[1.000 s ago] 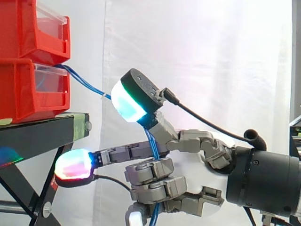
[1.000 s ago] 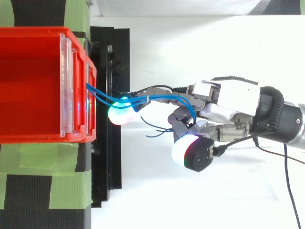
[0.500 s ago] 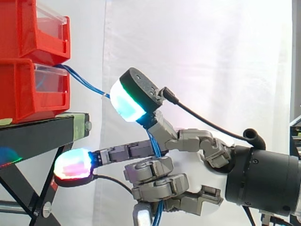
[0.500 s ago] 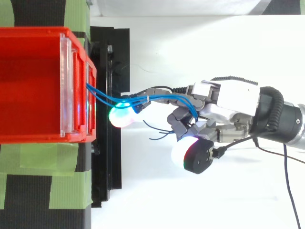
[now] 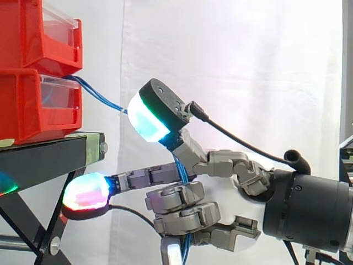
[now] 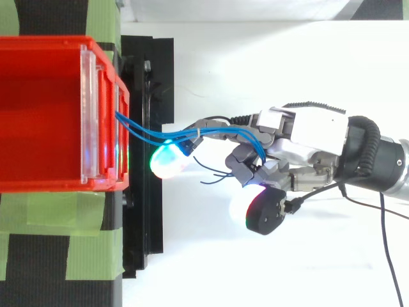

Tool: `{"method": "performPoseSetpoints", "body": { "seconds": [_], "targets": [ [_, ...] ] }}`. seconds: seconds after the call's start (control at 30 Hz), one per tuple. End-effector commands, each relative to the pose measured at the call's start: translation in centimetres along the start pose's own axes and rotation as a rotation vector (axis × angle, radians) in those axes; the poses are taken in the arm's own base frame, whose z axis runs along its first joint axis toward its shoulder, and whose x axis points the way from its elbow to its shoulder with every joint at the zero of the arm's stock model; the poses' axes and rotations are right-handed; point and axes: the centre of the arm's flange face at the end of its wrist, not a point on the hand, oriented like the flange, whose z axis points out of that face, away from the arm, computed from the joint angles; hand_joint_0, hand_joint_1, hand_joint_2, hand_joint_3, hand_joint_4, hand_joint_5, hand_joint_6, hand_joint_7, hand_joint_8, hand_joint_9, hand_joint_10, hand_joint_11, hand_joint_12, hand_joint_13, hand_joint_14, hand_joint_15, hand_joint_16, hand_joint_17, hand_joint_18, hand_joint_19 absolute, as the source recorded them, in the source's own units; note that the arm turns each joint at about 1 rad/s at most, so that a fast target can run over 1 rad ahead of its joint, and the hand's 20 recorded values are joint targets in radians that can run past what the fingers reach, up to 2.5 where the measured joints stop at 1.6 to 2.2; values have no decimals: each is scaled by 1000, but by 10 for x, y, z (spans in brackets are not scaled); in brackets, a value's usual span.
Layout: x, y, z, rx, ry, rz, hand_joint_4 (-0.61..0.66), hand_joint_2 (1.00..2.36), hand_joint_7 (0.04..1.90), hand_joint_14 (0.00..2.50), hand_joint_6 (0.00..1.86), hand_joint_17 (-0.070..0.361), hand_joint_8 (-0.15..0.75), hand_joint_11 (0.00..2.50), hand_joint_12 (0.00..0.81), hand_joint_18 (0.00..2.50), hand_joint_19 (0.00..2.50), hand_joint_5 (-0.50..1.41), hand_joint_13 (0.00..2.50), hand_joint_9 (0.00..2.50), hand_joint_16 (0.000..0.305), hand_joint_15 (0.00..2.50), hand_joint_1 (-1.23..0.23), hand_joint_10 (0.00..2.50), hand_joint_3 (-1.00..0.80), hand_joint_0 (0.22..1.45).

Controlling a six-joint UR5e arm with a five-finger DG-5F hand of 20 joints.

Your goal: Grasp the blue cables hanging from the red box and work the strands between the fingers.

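Blue cables (image 5: 99, 98) from red box (image 5: 33, 113), between fingers (image 5: 176, 200) of hand (image 6: 301, 135)

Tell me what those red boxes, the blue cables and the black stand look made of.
The red boxes look like moulded plastic, slightly glossy, with clear front panels. The blue cables seem to be thin plastic-coated wire: they sag in smooth curves. The black stand is probably painted metal, judging by its straight bars and bolts.

Thin blue cables (image 6: 223, 131) from the red box (image 5: 33, 113), strands between curled fingers (image 5: 176, 199)
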Motion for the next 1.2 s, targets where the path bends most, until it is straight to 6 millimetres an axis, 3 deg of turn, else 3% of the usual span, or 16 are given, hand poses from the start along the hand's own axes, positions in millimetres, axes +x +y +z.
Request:
{"method": "performPoseSetpoints", "body": {
  "seconds": [0.0,0.13,1.17],
  "targets": [
    [-1,2,4,-6,-6,5,285,1000,1036,2500,12,175,434,2500,560,1665,401,20,1424,946,78,1438,-585,2500,-1000,660],
    [-4,8,13,-2,-16,15,272,1000,1082,2500,10,174,436,2500,560,1661,413,43,1421,950,77,1448,-586,2500,-1000,663],
    [5,11,11,33,73,37,261,1000,1115,2500,10,167,429,2500,551,1623,430,75,1394,955,74,1491,-583,2500,-1000,673]
  ]
}}
